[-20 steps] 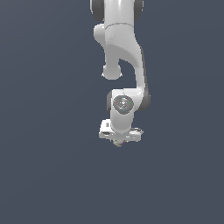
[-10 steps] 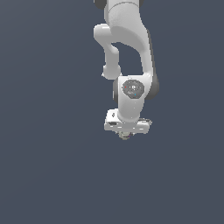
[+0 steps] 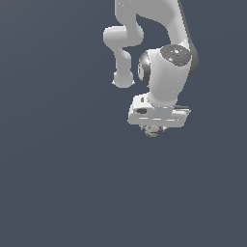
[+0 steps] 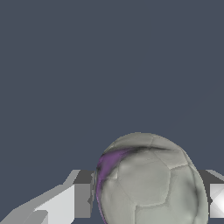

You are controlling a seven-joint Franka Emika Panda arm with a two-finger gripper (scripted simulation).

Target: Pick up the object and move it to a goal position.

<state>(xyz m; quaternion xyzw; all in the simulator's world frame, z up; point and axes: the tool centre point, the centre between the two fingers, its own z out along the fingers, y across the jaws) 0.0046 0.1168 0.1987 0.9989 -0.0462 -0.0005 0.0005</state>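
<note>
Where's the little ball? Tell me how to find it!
Find the big white robot arm and follow it down to its gripper. The ball peeks out right beneath, held between the fingers. It's round, mottled grey-white with a purple streak, while everything around is plain white or dark.

Small mottled grey-and-beige panelled ball [image 3: 152, 130] tucked directly beneath the white two-fingered gripper [image 3: 155, 129], pressed between its fingers [image 4: 72, 200] on either side. Gripper itself hung below the white jointed robot arm [image 3: 166, 72], toward the exterior view's right. Dark flat ground [image 3: 62, 183] spread behind and around the gripper.
</note>
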